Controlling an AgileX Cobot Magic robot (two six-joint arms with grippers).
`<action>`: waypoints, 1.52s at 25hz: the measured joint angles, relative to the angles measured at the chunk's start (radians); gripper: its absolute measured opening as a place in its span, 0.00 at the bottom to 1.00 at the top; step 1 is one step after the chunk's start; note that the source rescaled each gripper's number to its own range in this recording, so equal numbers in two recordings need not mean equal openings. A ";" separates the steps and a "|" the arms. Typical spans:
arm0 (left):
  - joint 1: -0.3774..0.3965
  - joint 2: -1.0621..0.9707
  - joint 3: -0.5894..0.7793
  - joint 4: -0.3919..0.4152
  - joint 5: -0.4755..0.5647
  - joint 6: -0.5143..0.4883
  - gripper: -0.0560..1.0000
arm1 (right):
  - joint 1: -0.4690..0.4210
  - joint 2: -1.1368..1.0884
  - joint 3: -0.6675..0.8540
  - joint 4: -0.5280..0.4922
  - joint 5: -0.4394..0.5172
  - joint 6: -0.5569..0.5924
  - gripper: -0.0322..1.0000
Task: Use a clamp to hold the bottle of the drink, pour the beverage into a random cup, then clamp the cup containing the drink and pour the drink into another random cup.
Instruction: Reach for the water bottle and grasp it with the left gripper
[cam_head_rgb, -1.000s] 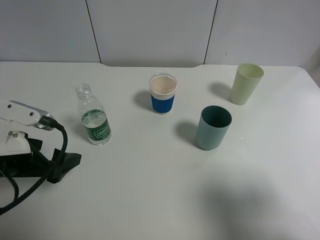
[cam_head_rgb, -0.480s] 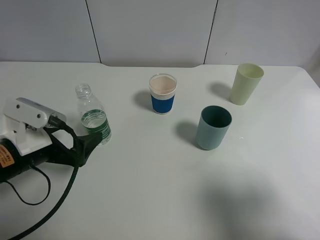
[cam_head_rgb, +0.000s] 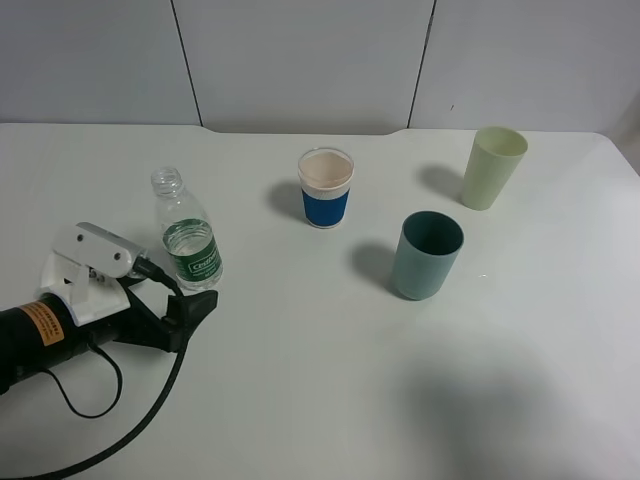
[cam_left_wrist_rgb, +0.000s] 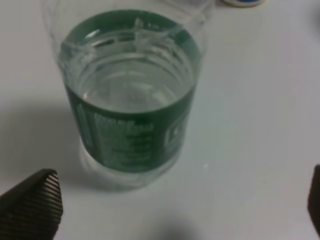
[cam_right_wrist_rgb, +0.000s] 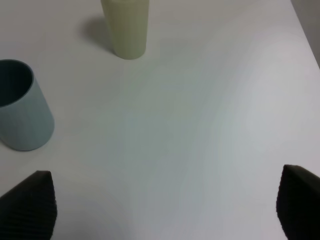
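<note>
Grey wall panels (cam_head_rgb: 300, 60) run behind a plain white bench (cam_head_rgb: 320, 400), and everything on it stands upright and well spread out. Toward the left side is the bottle (cam_head_rgb: 187, 240), small and clear with a green label, its neck uncapped. The water (cam_left_wrist_rgb: 130, 85) inside reaches roughly to the top edge of the label.

The left tool (cam_head_rgb: 185, 300) lies low over the bench, coming in from the left edge, with an orange sticker (cam_head_rgb: 42, 324) on its black body and a black cable (cam_head_rgb: 150, 420) looping away behind it. It is released: its ribbed fingers (cam_left_wrist_rgb: 32, 207) are spread as wide as they go. The bottle stands just ahead of them rather than between them. From the high view its tip sits right beside the base of the bottle, and I cannot tell whether it touches.

Near the middle of the bench is a white cup with a blue band (cam_head_rgb: 326, 188). To its right and nearer the front stands the teal cup (cam_head_rgb: 427, 255), and I cannot make out whether it holds anything. A pale yellow-green cup (cam_head_rgb: 492, 167) stands further back toward the right corner.

The right tool (cam_right_wrist_rgb: 162, 205) shows only in its own wrist camera. It is also released, with bare bench between its fingers and both right-hand cups out ahead of it.
</note>
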 joint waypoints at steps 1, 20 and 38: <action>0.007 0.011 -0.004 0.011 0.000 0.000 1.00 | 0.000 0.000 0.000 0.000 0.000 0.000 0.61; 0.129 0.109 -0.248 0.196 -0.009 -0.085 1.00 | 0.000 0.000 0.000 0.000 0.000 0.000 0.61; 0.129 0.150 -0.271 0.214 -0.009 0.080 0.20 | 0.000 0.000 0.000 0.000 0.000 0.000 0.61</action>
